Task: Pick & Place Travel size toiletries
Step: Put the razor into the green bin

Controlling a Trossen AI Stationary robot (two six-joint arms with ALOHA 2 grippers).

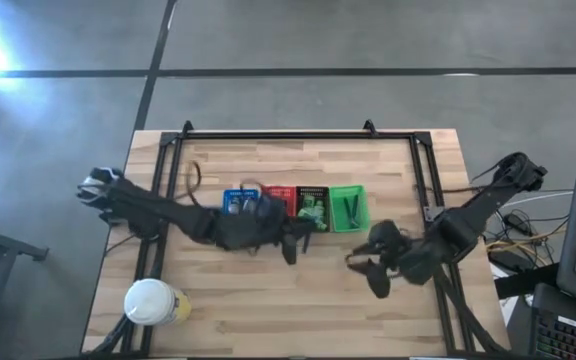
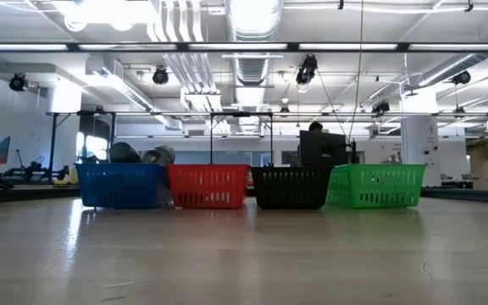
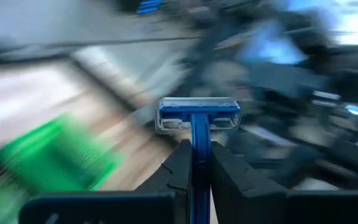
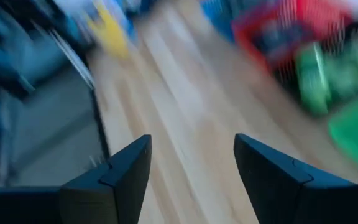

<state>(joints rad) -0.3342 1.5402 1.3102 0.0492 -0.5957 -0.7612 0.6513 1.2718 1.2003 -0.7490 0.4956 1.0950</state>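
The left gripper (image 3: 194, 177) pinched a blue razor (image 3: 197, 118) by its handle, head forward, apparently so it could be dropped cleanly into a basket. It hung near the green basket (image 1: 347, 208). The right gripper (image 4: 191, 168) waited nearby, fingers half open and empty.
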